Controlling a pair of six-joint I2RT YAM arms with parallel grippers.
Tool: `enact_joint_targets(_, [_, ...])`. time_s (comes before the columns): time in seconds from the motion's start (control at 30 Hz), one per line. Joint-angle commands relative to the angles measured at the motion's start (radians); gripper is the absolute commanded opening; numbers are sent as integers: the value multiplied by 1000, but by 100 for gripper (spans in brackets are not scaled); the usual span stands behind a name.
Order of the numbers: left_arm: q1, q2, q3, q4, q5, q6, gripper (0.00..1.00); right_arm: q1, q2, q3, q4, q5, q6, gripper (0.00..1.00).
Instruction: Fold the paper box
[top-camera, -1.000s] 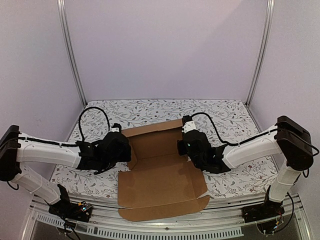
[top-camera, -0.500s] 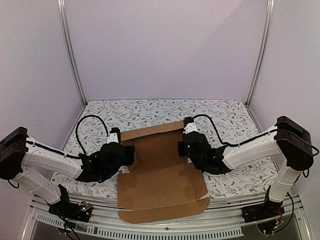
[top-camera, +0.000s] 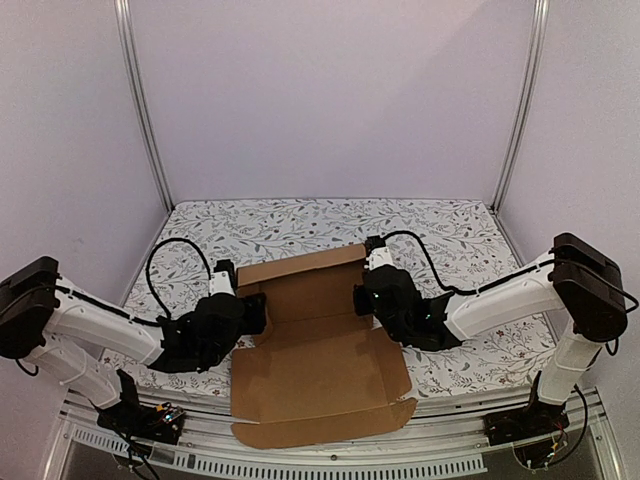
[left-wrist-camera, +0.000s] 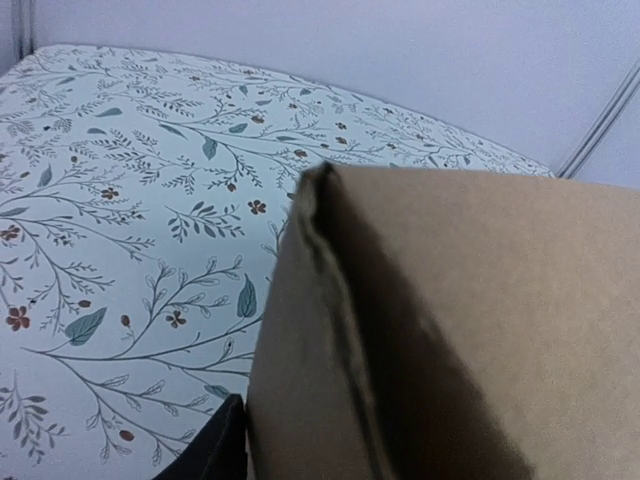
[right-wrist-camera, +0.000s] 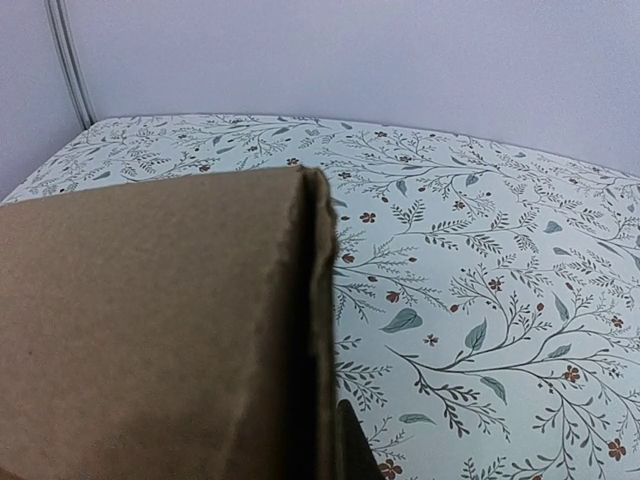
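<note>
The paper box (top-camera: 320, 360) is a brown cardboard mailer, partly folded, in the middle of the table. Its back wall stands up and its wide lid panel lies flat towards the front edge. My left gripper (top-camera: 252, 312) is at the box's left side wall and my right gripper (top-camera: 362, 296) is at its right side wall. In the left wrist view a doubled cardboard wall (left-wrist-camera: 480, 300) fills the right side, with one black fingertip (left-wrist-camera: 215, 450) pressed on its outer face. In the right wrist view the wall (right-wrist-camera: 150, 320) fills the left side, with one fingertip (right-wrist-camera: 355, 450) against it. Each gripper's other finger is hidden.
The floral table cover (top-camera: 300, 220) stretches behind and beside the box. Lilac walls and metal frame posts (top-camera: 140, 100) close in the back and sides. A metal rail (top-camera: 300, 462) runs along the front edge, and the lid's front flap overhangs it.
My left gripper has barely moved along the left wall. The box has slid slightly towards the front edge. The right gripper has barely moved.
</note>
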Motion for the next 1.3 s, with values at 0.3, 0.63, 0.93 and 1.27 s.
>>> enact_joint_targets(0.3, [-46, 47, 64, -176, -87, 5, 1, -2, -7, -5, 26, -11, 101, 0])
enact_joint_targets(0.63, [-40, 34, 131, -190, -93, 155, 0, -1, -45, -27, 21, -149, 105, 40])
enact_joint_targets(0.93, [33, 56, 178, -142, 6, 284, 0, -1, -226, -145, -35, -390, -7, 75])
enact_joint_targets(1.27, [137, 141, 251, -107, 138, 365, 0, -2, -463, -204, -304, -555, -136, 99])
